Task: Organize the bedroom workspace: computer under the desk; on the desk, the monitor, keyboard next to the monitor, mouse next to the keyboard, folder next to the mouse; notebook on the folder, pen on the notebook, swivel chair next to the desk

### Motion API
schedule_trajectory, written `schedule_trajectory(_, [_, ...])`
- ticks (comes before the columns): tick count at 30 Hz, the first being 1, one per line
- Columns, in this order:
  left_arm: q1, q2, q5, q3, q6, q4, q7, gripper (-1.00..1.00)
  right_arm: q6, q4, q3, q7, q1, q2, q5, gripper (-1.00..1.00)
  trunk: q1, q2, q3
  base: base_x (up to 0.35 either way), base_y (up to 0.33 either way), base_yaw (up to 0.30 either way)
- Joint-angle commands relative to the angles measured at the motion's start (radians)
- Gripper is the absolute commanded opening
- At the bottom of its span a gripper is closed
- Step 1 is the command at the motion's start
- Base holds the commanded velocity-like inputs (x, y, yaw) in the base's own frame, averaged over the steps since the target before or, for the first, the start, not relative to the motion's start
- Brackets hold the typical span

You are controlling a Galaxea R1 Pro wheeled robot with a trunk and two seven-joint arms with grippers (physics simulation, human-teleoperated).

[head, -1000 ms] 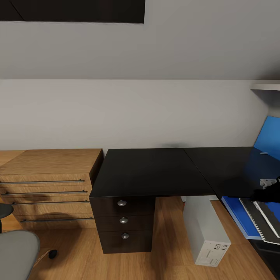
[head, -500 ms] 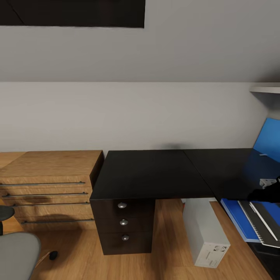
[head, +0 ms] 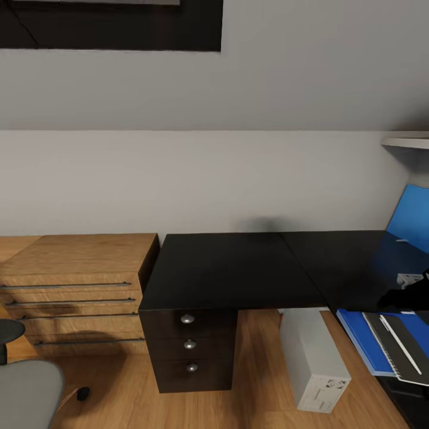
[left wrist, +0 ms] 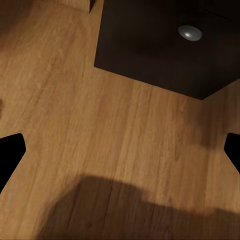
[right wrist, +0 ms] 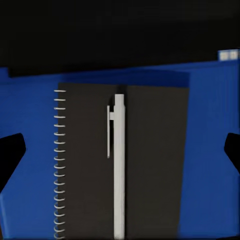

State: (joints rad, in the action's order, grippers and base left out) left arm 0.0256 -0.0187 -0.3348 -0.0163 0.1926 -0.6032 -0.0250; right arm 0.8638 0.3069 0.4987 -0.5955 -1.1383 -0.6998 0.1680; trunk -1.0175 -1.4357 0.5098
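On the right wing of the black desk (head: 238, 268), near its inner edge, lies the blue folder (head: 360, 339). The dark grey spiral notebook (head: 396, 351) rests on the folder, and the white pen (head: 400, 344) lies on the notebook. The right wrist view looks straight down on this stack: pen (right wrist: 119, 165), notebook (right wrist: 155, 160), folder (right wrist: 210, 150). My right gripper (right wrist: 120, 152) hovers above it, open and holding nothing, and shows as a dark shape (head: 411, 296) in the head view. The light grey computer (head: 313, 366) stands under the desk. The swivel chair (head: 27, 387) is at the lower left.
A low wooden drawer unit (head: 77, 286) stands left of the desk's black drawers (head: 189, 345). My open left gripper (left wrist: 120, 150) hangs over the wooden floor (left wrist: 100, 125) near the drawer block (left wrist: 165, 50). A blue panel (head: 411, 217) stands at the far right.
The whole head picture has slid down slightly, so the camera has tilted up. The stack and the desk keep their places relative to each other, but my right gripper has moved slightly away from the stack.
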Motion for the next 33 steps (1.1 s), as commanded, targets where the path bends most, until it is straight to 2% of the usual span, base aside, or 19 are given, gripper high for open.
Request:
schedule_trajectory(1, [0.001,0.000,-0.011,-0.002,0.003,0.001,-0.003,1.00,0.005,0.001,0.008,0.001,-0.001,-0.001,0.010,1.00,0.004,0.007,-0.002,0.000,0.000,0.000])
schedule_trajectory(3, [0.001,0.000,-0.011,-0.003,0.003,0.001,-0.003,1.00,0.005,0.001,0.007,0.001,-0.001,-0.001,0.010,1.00,0.012,0.021,-0.008,0.000,0.000,0.000])
schedule_trajectory(7, [0.001,0.000,-0.012,-0.003,0.002,0.001,-0.003,1.00,0.005,0.001,0.001,0.001,-0.001,-0.001,0.016,1.00,0.012,0.021,-0.008,0.000,0.000,0.000])
schedule_trajectory(14, [0.001,0.000,-0.012,-0.003,0.002,0.002,-0.002,1.00,0.011,0.003,-0.033,-0.001,-0.001,0.001,0.032,1.00,0.012,0.021,-0.008,0.000,0.000,0.051])
schedule_trajectory(33, [0.001,0.000,-0.013,-0.001,0.003,0.002,-0.003,1.00,0.005,0.006,-0.039,0.000,0.000,0.006,0.037,1.00,0.012,0.021,-0.001,0.000,0.000,0.245])
